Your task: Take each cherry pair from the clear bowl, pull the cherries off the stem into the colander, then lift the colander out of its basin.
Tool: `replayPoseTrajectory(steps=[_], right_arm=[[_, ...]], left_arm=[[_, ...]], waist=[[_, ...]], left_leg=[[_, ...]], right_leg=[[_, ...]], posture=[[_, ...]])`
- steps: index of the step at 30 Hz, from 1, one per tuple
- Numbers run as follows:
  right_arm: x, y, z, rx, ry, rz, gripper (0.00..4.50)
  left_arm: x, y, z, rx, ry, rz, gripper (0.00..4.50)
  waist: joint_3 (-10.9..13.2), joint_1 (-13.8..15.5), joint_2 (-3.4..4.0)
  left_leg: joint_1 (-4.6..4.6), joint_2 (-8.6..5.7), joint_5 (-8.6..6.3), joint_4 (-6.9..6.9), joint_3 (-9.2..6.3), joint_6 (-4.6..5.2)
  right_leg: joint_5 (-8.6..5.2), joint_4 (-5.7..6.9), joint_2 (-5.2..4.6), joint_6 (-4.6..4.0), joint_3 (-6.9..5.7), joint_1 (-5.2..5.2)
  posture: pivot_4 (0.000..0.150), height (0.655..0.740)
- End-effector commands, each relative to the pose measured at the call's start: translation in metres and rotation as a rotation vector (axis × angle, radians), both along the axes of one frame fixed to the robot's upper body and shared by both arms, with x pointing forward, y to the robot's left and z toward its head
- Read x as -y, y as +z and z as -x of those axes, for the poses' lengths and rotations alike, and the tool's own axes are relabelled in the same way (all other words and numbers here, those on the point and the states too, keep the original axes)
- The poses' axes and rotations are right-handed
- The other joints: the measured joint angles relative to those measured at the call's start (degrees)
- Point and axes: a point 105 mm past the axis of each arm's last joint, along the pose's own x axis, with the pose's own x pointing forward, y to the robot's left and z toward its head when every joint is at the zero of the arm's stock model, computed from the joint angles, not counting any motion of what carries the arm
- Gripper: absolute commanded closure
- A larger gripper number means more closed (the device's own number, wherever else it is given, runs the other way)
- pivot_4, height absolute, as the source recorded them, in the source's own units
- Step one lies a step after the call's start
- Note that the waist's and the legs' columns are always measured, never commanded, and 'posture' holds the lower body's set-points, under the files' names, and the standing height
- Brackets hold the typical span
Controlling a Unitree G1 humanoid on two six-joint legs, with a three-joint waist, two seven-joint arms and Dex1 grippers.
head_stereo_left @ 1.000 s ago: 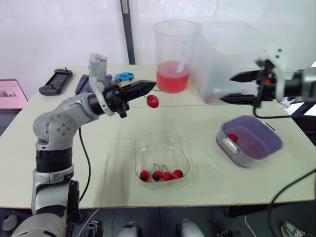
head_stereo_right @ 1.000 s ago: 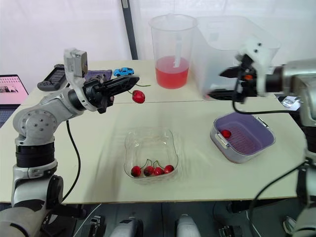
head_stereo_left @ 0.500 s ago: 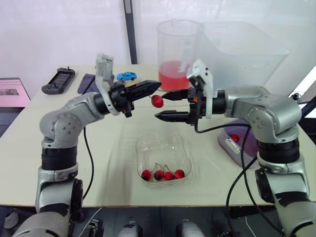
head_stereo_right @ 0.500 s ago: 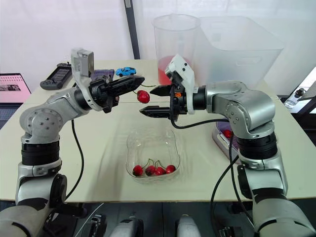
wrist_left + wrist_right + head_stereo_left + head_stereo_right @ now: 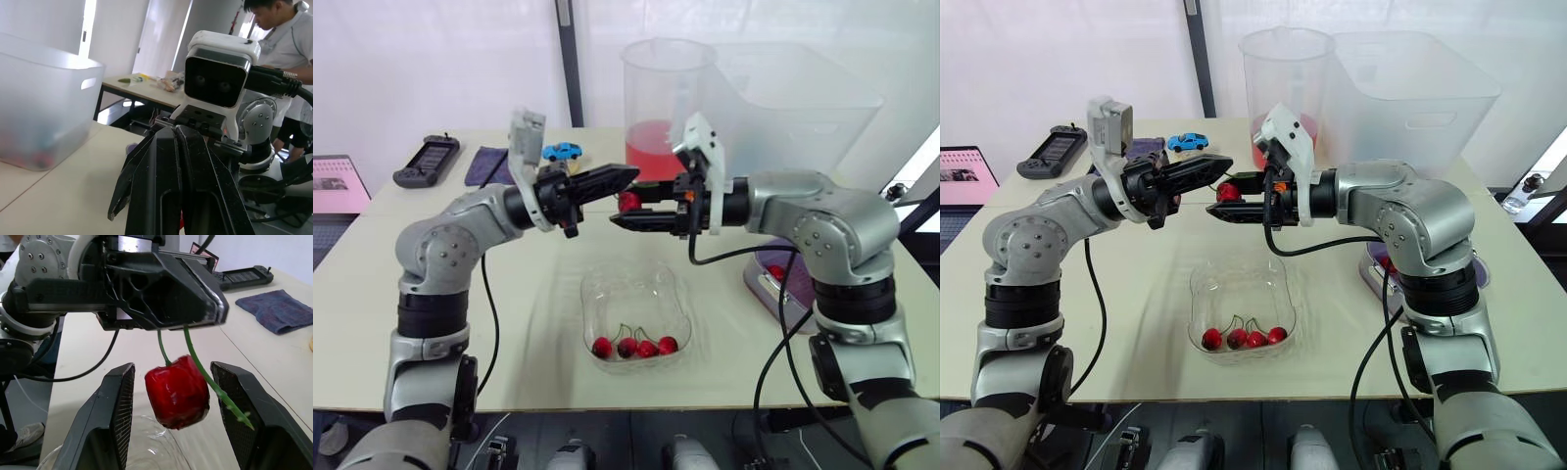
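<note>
Nearest us, the clear bowl (image 5: 634, 294) on the desk (image 5: 529, 323) holds four cherries (image 5: 626, 347). Above its far rim, the left claw (image 5: 625, 177) pinches a stem (image 5: 162, 348). Its cherry (image 5: 177, 391) hangs between the right claw (image 5: 172, 368)'s wide-spread fingers (image 5: 115, 401). The colander (image 5: 766, 286) lies at the bowl's three o'clock.

Left and right eye views: stereo pair on the head, looking forward and down over the table (image 5: 529, 294) from its near edge, sharing nearly the same field. Left wrist view: close behind the left gripper (image 5: 628, 176), facing right toward the right arm's camera (image 5: 218, 73). Right wrist view: faces left, very near the cherry (image 5: 177, 391) and left gripper; the two wrist views face each other
</note>
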Motion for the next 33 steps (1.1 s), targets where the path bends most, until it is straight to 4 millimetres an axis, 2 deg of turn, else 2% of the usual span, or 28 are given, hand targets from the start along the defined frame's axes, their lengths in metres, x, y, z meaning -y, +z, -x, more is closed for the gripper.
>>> replayPoseTrajectory(steps=[1, 3, 11, 17, 25, 27, 29, 32, 33], right_arm=[[0.001, 0.011, 0.007, 0.050, 0.016, -0.019, 2.42], [0.001, 0.009, 0.007, 0.054, 0.015, -0.006, 3.15], [0.008, 0.001, 0.003, 0.037, -0.012, 0.018, 3.15], [0.025, -0.022, -0.007, -0.015, -0.080, 0.089, 3.15], [0.049, -0.030, -0.013, -0.032, -0.155, 0.119, 3.15], [0.071, -0.026, -0.017, -0.020, -0.224, 0.144, 3.15], [0.101, -0.021, -0.022, 0.009, -0.325, 0.197, 3.15], [0.161, -0.015, -0.029, 0.060, -0.512, 0.359, 3.15], [0.189, -0.018, -0.030, 0.055, -0.585, 0.441, 3.15]], left_arm=[[0.001, 0.012, 0.005, 0.065, -0.004, -0.001, 4.50], [0.001, 0.012, 0.005, 0.068, -0.002, -0.003, 4.50], [0.000, 0.012, 0.005, 0.075, 0.000, -0.008, 4.50], [0.001, 0.013, 0.005, 0.077, -0.008, -0.005, 4.50], [0.002, 0.013, 0.005, 0.077, -0.014, -0.002, 4.50], [0.002, 0.013, 0.005, 0.076, -0.014, 0.000, 4.50], [0.002, 0.013, 0.005, 0.076, -0.011, 0.002, 4.50], [-0.001, 0.012, 0.005, 0.073, 0.000, 0.005, 4.50], [-0.002, 0.010, 0.005, 0.071, 0.006, 0.004, 4.50]], waist=[[0.00, 0.00, 0.00], [0.00, 0.01, 0.00], [0.00, 0.03, 0.00], [0.00, 0.06, 0.00], [0.00, 0.05, 0.00], [0.00, 0.17, 0.00], [0.01, 0.47, -0.02], [0.02, 1.30, -0.02], [0.02, 1.34, -0.02]], left_leg=[[0.00, 0.00, 0.00, 0.00, 0.00, 0.01], [0.00, 0.00, 0.00, 0.00, 0.00, 0.01], [0.00, 0.00, -0.01, 0.00, 0.00, 0.02], [0.00, 0.00, -0.03, 0.00, 0.00, 0.05], [0.00, 0.00, -0.06, -0.01, 0.01, 0.11], [0.00, 0.00, -0.06, -0.01, 0.01, 0.11], [0.00, -0.02, -0.07, 0.01, 0.01, 0.13], [-0.01, -0.08, -0.13, 0.02, 0.05, 0.23], [-0.01, -0.07, -0.14, 0.02, 0.10, 0.24]], right_leg=[[0.00, 0.00, 0.00, 0.00, 0.00, 0.00], [0.00, 0.00, 0.00, 0.00, 0.00, 0.00], [0.00, 0.00, 0.00, 0.00, 0.00, 0.00], [0.00, -0.01, 0.00, 0.00, 0.00, 0.01], [0.00, -0.03, 0.00, 0.00, 0.00, 0.01], [0.00, -0.03, 0.00, 0.00, 0.00, 0.02], [0.00, -0.05, -0.02, 0.00, -0.01, 0.05], [0.00, -0.07, -0.06, 0.00, 0.00, 0.06], [0.00, -0.09, -0.04, 0.00, 0.01, 0.05]], posture=[[0.150, 0.7337], [0.150, 0.7337], [0.150, 0.7337], [0.150, 0.7337], [0.150, 0.7337], [0.150, 0.7337], [0.150, 0.7337], [0.150, 0.7337], [0.150, 0.7337]])
